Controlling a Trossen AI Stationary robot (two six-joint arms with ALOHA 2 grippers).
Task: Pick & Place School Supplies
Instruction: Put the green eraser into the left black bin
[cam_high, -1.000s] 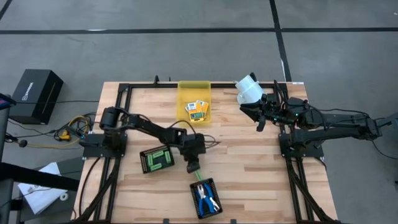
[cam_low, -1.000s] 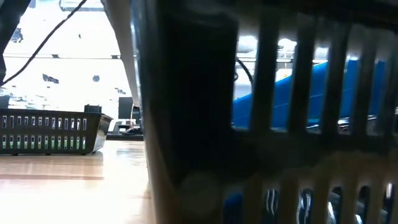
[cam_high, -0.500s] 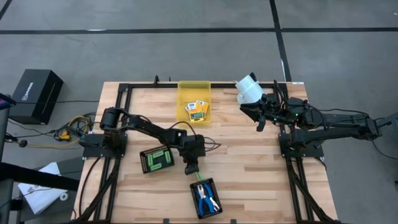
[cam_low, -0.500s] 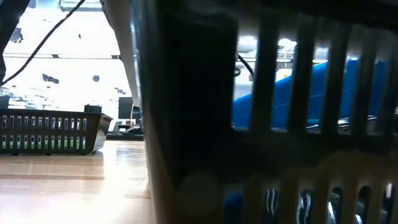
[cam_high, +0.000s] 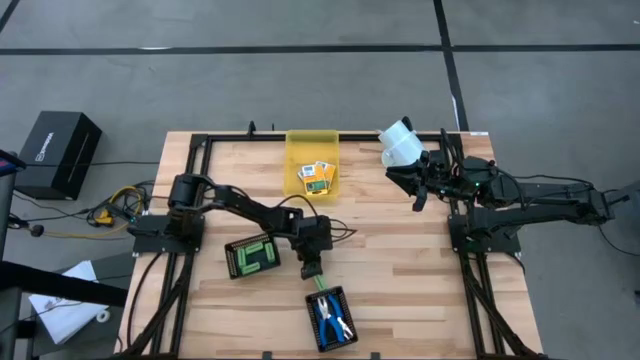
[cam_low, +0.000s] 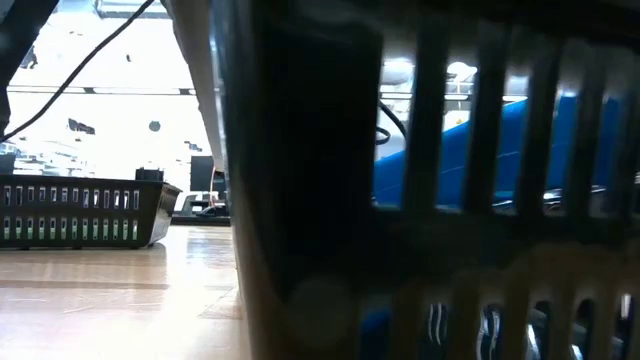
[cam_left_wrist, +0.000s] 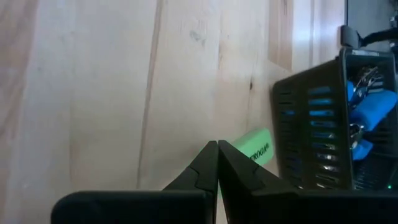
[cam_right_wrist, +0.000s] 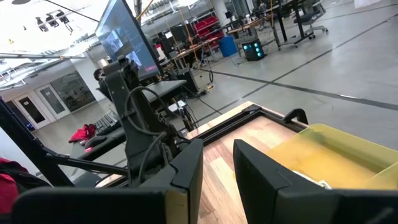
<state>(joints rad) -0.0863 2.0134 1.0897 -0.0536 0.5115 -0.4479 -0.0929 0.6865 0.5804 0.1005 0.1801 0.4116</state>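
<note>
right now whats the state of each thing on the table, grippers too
left gripper: shut, empty, over green stick
green stick: flat on table beside pliers tray
pliers tray: holds blue-handled pliers
green-block tray: filled
yellow bin: holds printed boxes
right gripper: open, empty, raised

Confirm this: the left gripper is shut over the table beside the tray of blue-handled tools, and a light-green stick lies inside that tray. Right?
Not quite. The light-green stick is not inside the black tray; it lies on the wooden table just outside it, as the left wrist view shows. The rest holds: the left gripper is shut over the table beside the tray holding the blue-handled tools.
</note>
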